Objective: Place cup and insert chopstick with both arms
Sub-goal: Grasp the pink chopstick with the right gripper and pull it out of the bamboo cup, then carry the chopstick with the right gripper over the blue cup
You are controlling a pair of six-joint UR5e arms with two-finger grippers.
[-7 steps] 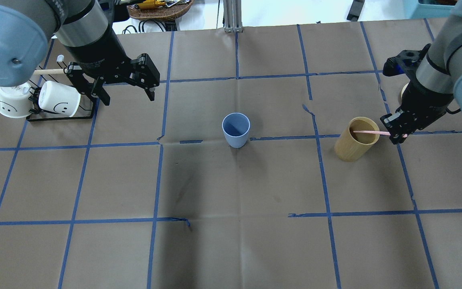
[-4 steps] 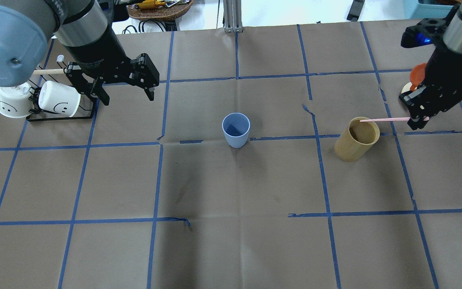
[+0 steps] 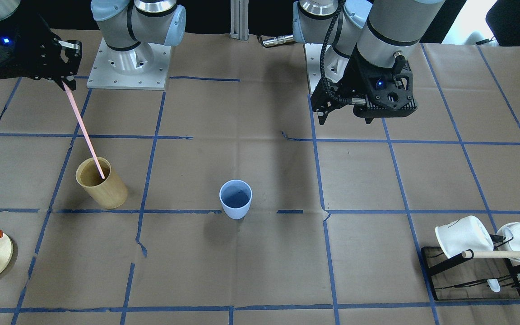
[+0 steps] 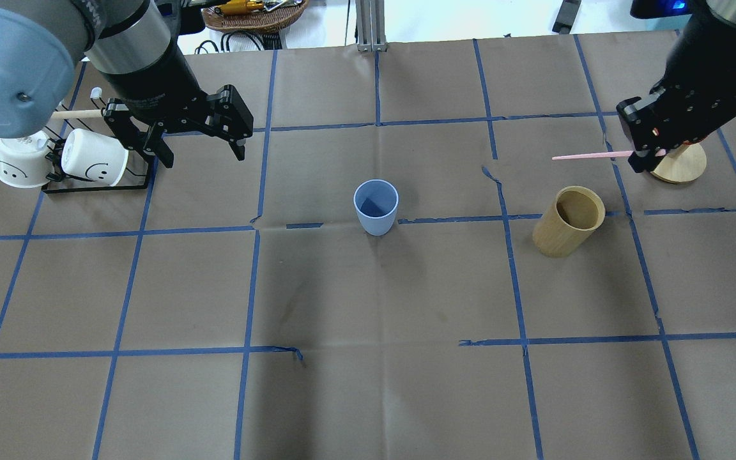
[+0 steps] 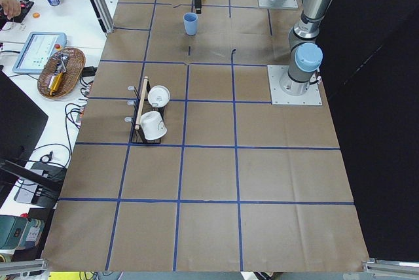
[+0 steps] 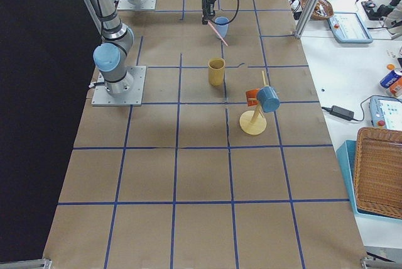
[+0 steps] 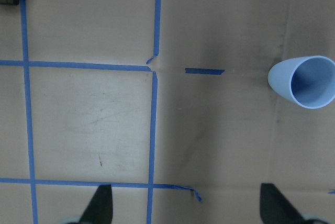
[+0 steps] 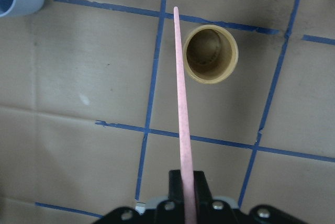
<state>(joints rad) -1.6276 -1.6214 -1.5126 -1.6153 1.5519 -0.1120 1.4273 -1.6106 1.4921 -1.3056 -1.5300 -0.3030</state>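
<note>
The light-blue cup (image 4: 375,206) stands upright at the table's middle; it also shows in the front view (image 3: 235,198) and the left wrist view (image 7: 303,81). My right gripper (image 4: 643,153) is shut on one end of the pale-pink chopstick (image 4: 588,155) and holds it in the air. The stick (image 8: 182,103) hangs clear of the tan wooden cylinder (image 8: 211,53). My left gripper (image 4: 202,153) is open and empty, high above the table, to the left of the cup and behind it.
The tan cylinder (image 4: 566,223) stands right of the cup. A black rack (image 4: 96,185) with two white mugs (image 4: 93,165) sits at the far left. A round wooden stand (image 4: 681,165) is under the right arm.
My right gripper rose and moved toward the table's far edge, drawing the pink chopstick out of the tan cylinder. The left arm and the cup have not moved.
</note>
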